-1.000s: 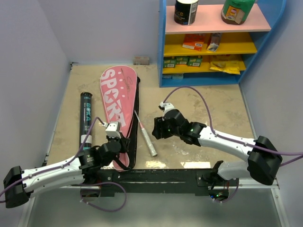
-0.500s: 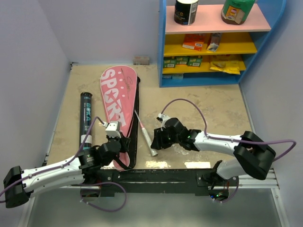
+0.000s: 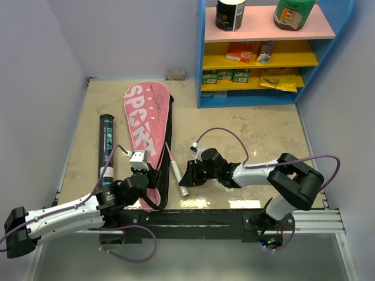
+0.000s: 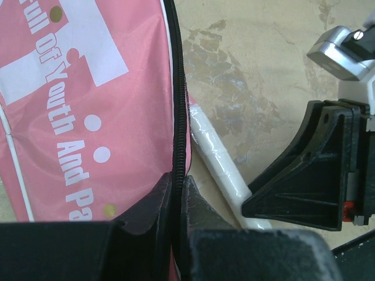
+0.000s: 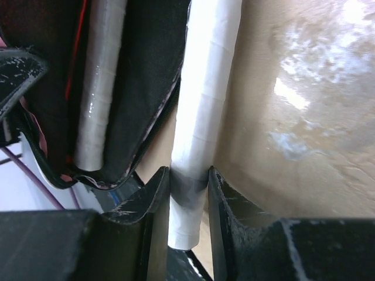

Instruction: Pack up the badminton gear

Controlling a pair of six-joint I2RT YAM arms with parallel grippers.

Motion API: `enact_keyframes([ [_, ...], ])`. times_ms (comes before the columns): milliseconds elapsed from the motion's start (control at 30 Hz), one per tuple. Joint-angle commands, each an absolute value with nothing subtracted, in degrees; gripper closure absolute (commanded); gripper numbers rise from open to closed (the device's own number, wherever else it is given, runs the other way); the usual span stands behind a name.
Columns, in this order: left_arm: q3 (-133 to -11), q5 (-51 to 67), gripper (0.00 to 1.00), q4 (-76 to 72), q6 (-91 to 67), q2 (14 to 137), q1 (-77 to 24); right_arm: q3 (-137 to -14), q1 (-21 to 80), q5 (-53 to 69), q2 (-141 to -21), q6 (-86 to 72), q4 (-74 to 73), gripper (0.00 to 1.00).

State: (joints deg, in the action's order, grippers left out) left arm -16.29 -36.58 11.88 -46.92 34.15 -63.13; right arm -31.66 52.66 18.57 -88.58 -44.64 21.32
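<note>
The pink "SPORT" bag (image 3: 143, 126) lies left of centre, its right side unzipped. My left gripper (image 3: 151, 177) is shut on the bag's black zipper edge (image 4: 177, 134) near its lower end. A racket's white-wrapped handle (image 3: 177, 171) lies on the table just right of the bag, its shaft running up into the opening. My right gripper (image 3: 187, 174) is shut on that handle (image 5: 202, 117) near its butt end. A second white handle (image 5: 102, 88) lies inside the bag's black lining. The long black shuttle tube (image 3: 106, 149) lies left of the bag. No shuttlecocks are in view.
A blue shelf unit (image 3: 202, 70) with boxes and jars stands at the back right. A small block (image 3: 174, 75) sits by the back wall. Walls close in the left and right sides. The black base rail (image 3: 193, 218) runs along the near edge.
My right gripper has moved down and left to the loose racket handle and closed around it. The handle's butt end has shifted slightly left. The left gripper has stayed on the bag's edge.
</note>
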Motion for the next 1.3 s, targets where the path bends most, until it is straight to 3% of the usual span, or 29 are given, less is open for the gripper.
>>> enact_keyframes([
  [0,-17.9,-36.7,1.0,7.3,-46.4,33.0,-63.6,-32.2,54.5,22.7,-91.3,-49.6,34.3,0.8],
  [800,-13.4,-27.5,1.0,-0.9,-44.0,32.2,-63.6,-46.8,65.1,17.5,-110.9,-65.3,58.5,0.87],
  [1033,-14.1,-28.7,1.0,2.0,-44.2,31.6,-63.6,-44.7,65.1,14.7,-102.8,-58.0,46.3,0.66],
  [1267,-15.0,-31.5,1.0,6.1,-45.5,33.0,-63.6,-43.8,64.3,0.2,-88.2,-47.6,13.9,0.48],
])
